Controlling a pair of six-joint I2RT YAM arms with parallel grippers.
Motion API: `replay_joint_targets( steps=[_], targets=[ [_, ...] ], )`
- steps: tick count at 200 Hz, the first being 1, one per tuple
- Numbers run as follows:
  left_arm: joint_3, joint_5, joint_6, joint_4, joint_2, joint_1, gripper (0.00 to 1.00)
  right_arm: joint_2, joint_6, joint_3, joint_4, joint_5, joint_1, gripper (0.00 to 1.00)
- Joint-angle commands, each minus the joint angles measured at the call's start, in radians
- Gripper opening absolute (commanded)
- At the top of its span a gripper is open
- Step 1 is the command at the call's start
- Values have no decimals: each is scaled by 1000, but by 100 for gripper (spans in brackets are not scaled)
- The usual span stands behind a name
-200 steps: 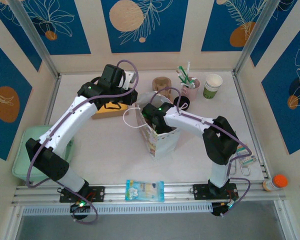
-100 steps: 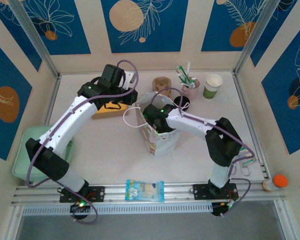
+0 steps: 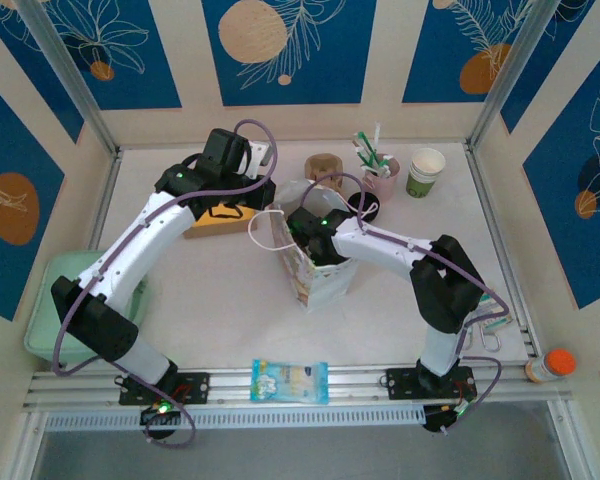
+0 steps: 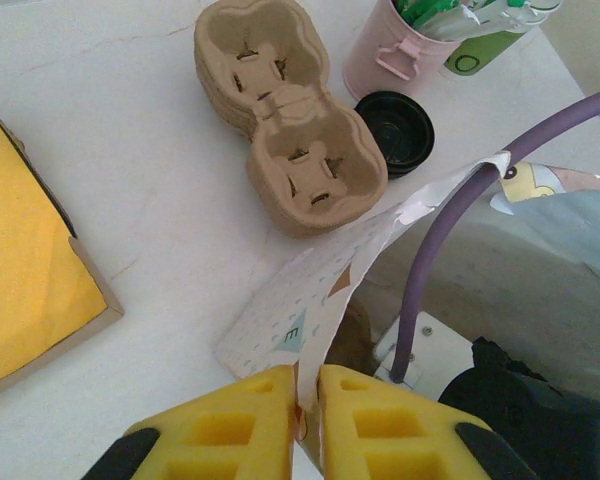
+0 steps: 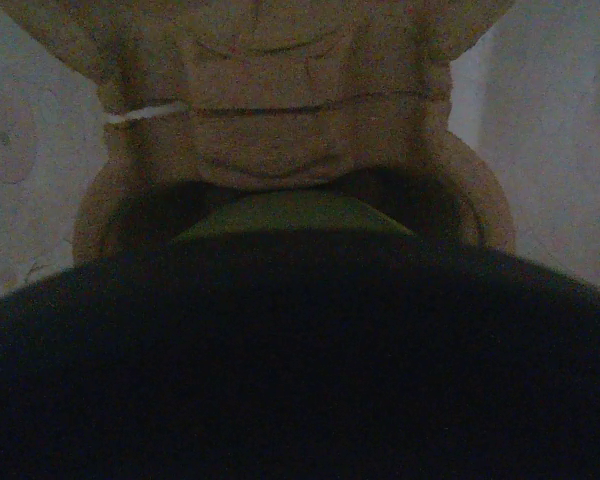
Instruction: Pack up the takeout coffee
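One takeout coffee (image 3: 426, 172), far from right gripper (image 3: 300, 240)

The right arm (image 3: 380, 240) fills the mouth of the white patterned paper bag (image 3: 325, 285); the left gripper (image 4: 308, 385) pinches its rim. Behind crowd a brown cardboard cup carrier (image 4: 315, 165), black round lid (image 4: 393, 120) and pink utensil cup (image 4: 380, 60). Bare tabletop (image 3: 210, 290) lies open to its left.

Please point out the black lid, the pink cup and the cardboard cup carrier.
black lid (image 4: 394, 120), left wrist view, its recessed centre
pink cup (image 4: 375, 62), left wrist view, its side wall
cardboard cup carrier (image 4: 279, 101), left wrist view, bridge between its wells
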Motion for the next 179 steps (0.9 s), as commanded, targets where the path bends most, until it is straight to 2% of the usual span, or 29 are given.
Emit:
replay_joint_targets(
  steps=[1,23,88,93,179],
  targets=[
    [28,-4,6,-6,-19,-13,15,143,0,-87,113,28,-11,66],
    [30,-5,6,-6,-17,-15,15,148,0,-84,114,29,-13,76],
    [31,-10,7,-11,-14,-16,15,149,-1,-78,110,22,-13,92],
    [31,-10,8,-10,-14,-17,15,150,-1,-77,110,22,-13,100],
    [31,-13,10,-12,-11,-17,15,149,1,-73,102,21,-11,99]
  ],
)
